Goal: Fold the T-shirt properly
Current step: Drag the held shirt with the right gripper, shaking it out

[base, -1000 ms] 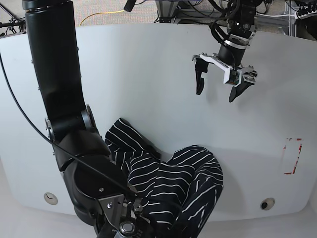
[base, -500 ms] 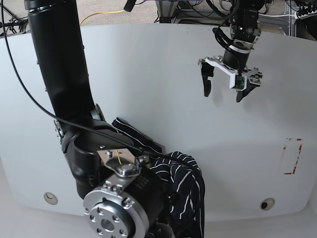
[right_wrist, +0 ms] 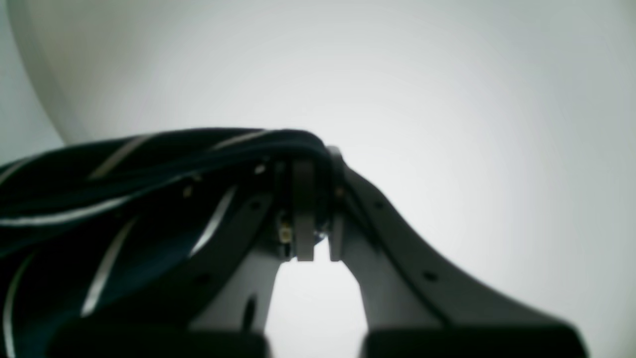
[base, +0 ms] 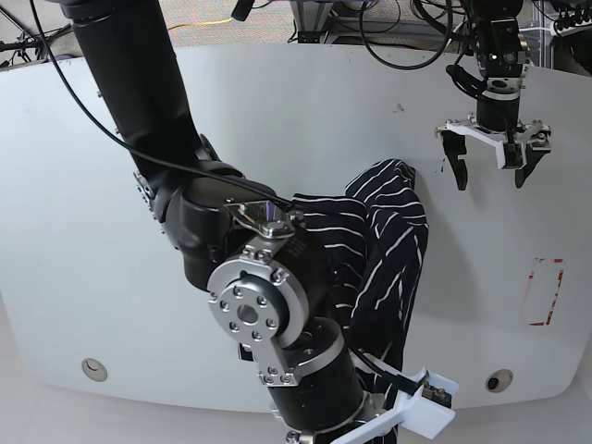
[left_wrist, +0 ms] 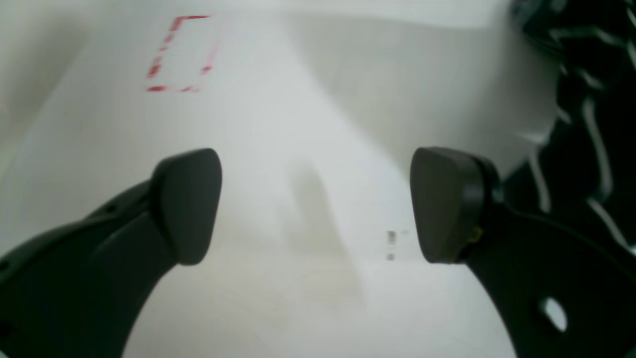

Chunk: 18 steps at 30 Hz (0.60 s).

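The T-shirt (base: pixel 393 222), dark with thin white stripes, is bunched and hanging from my right gripper near the middle of the white table, with one end hanging toward the front edge. In the right wrist view my right gripper (right_wrist: pixel 314 199) is shut on a fold of the T-shirt (right_wrist: pixel 99 199), which trails off to the left. My left gripper (base: pixel 490 176) hangs open above the table at the back right, apart from the cloth. In its own view the left gripper (left_wrist: pixel 313 209) holds nothing, and the T-shirt (left_wrist: pixel 586 124) shows at the right edge.
A red dashed rectangle (base: pixel 544 291) is marked on the table near the right edge, and the same red rectangle (left_wrist: pixel 179 54) shows in the left wrist view. Two round holes (base: pixel 92 370) (base: pixel 499 381) sit near the front edge. Cables and frames stand behind the table.
My right arm has swung to the right, moving the T-shirt with it. The left gripper has moved right, still open.
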Available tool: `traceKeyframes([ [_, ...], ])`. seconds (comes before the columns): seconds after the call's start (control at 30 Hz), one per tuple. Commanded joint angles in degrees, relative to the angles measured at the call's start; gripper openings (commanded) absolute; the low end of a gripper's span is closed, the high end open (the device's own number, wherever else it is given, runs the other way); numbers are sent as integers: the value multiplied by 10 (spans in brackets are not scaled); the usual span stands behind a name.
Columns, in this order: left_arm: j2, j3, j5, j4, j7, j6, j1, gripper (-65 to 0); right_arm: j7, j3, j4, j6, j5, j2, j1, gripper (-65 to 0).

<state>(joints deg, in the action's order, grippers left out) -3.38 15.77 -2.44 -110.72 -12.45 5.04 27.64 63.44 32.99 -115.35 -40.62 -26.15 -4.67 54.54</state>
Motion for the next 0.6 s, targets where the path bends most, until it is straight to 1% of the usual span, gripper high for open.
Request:
traceKeyframes([
  [0.0, -3, 1, -2, -13, 18, 4, 3, -85, -6, -6, -6, 6, -13, -3, -1, -650],
  [0.03, -4, 1, -2, -13, 18, 4, 4, -85, -9, -7, -6, 6, -13, -3, -10, -650],
  [0.13, -4, 1, -2, -12, 17, 4, 4, -85, -48, -11, 6, 6, -13, -1, -45, -650],
  [0.2, -4, -3, -2, -12, 17, 4, 4, -85, -86, -25, 23, 6, -13, -1, -75, -650],
  [0.3, -2, -17, -2, -12, 17, 4, 5, -85, -121, -49, 44, 6, -13, 2, -102, -650],
  [0.4, -2, -28, -2, -12, 17, 4, 5, -85, -138, -78, 81, 6, -13, 3, -107, -650],
  [0.57, -3, -61, -2, -12, 17, 4, 5, -85, -208, -149, 154, 6, -14, 4, -90, -650],
])
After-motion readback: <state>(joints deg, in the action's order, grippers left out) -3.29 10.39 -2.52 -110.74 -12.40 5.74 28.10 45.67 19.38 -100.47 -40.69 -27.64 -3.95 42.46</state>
